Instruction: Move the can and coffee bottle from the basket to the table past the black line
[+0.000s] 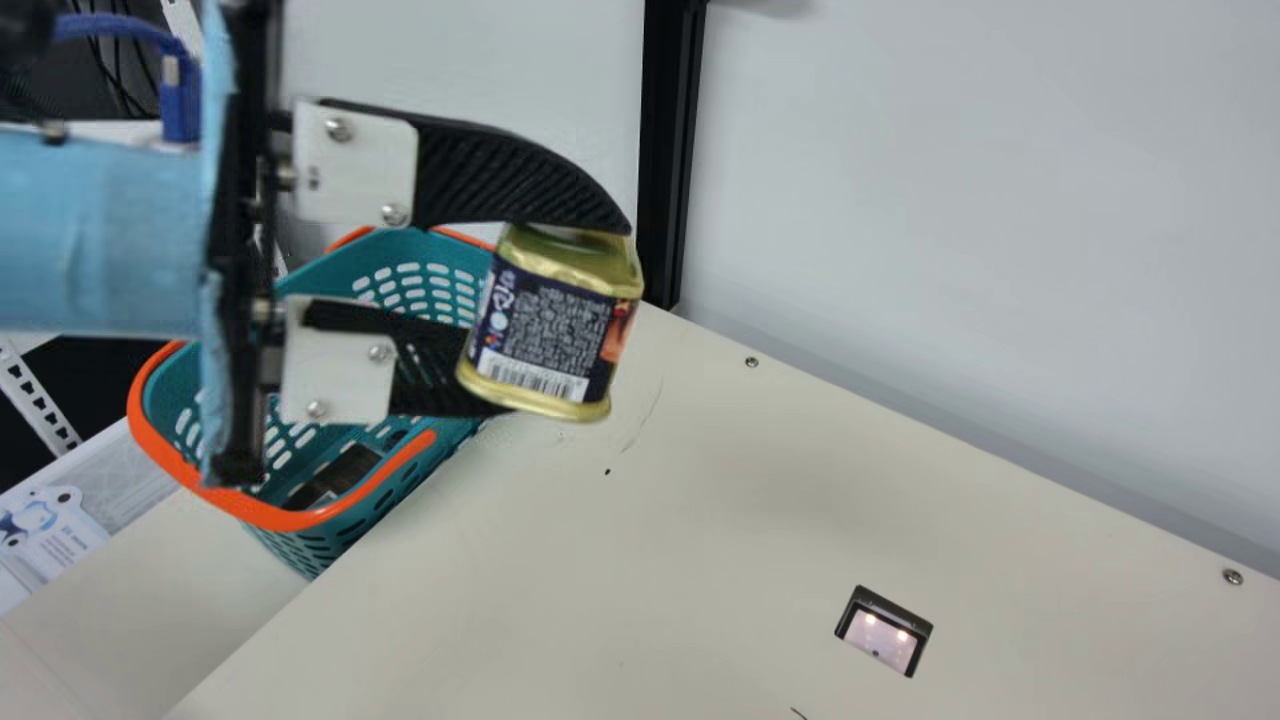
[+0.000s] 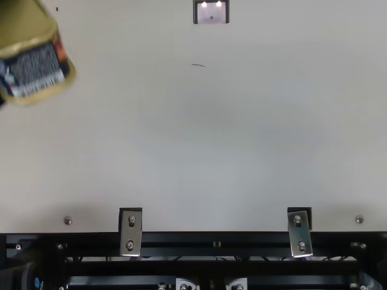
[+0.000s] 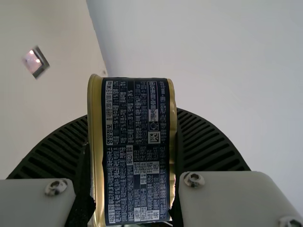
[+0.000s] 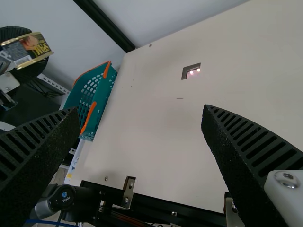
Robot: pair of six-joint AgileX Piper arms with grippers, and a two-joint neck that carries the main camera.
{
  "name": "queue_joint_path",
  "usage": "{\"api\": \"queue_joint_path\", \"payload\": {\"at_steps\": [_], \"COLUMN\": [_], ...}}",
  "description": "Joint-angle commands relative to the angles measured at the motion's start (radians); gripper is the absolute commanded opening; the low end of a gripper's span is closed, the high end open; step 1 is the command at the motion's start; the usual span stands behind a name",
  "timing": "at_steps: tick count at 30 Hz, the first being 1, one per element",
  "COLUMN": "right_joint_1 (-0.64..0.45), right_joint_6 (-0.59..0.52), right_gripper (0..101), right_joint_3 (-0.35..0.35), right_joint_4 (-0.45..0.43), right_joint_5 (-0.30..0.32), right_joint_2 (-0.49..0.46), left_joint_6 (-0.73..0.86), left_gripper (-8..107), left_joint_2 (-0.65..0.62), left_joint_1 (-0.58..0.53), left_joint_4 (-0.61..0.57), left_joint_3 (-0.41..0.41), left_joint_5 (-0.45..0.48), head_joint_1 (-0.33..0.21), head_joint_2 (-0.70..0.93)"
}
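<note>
Pinching one tilted, gold-rimmed rectangular can point(image 1: 545, 350) in left gripper point(image 1: 563, 319) — held higher than orange-rimmed teal basket point(image 1: 265, 515) — with right gripper point(image 4: 141, 110) spread wide.

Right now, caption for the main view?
Left gripper holds the gold-and-navy can aloft, orange-rimmed teal basket beyond, beside the cream table.

Place: a robotics lab or workshop, I can't tell which
Table: my cream table point(image 1: 620, 560) has screws point(image 1: 752, 362) sunk in its top
Frame: black metal rails point(image 2: 181, 240) along one edge, steel brackets point(image 2: 131, 232) bolted on
Wall: plain and pale point(image 1: 950, 200), a black post point(image 1: 672, 150) against it
Wiring: a blue plug point(image 1: 180, 95) at my left arm, loose black cables point(image 1: 112, 50) behind
Metalwork: a white perforated strip point(image 1: 36, 398) beyond the table
</note>
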Motion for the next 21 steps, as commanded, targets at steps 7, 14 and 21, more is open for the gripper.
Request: {"api": "queue_joint_path", "payload": {"at_steps": [7, 14, 21], "right_joint_1": [0.000, 0.000, 0.000], "right_joint_6": [0.000, 0.000, 0.000], "right_gripper": [101, 101, 101], "right_joint_3": [0.000, 0.000, 0.000], "right_joint_4": [0.000, 0.000, 0.000], "right_joint_5": [0.000, 0.000, 0.000], "right_joint_2": [0.000, 0.000, 0.000], "left_joint_6": [0.165, 0.234, 0.265], "left_gripper": [10, 10, 10], "left_joint_2": [0.076, 0.108, 0.111], "left_joint_1": [-0.164, -0.264, -0.318], "left_joint_4": [0.326, 0.480, 0.521], "left_joint_3": [0.024, 0.081, 0.128], "left_joint_5": [-0.370, -0.591, -0.663], "head_joint_1": [0.005, 0.072, 0.115], "head_joint_2": [-0.032, -0.231, -0.440]}}
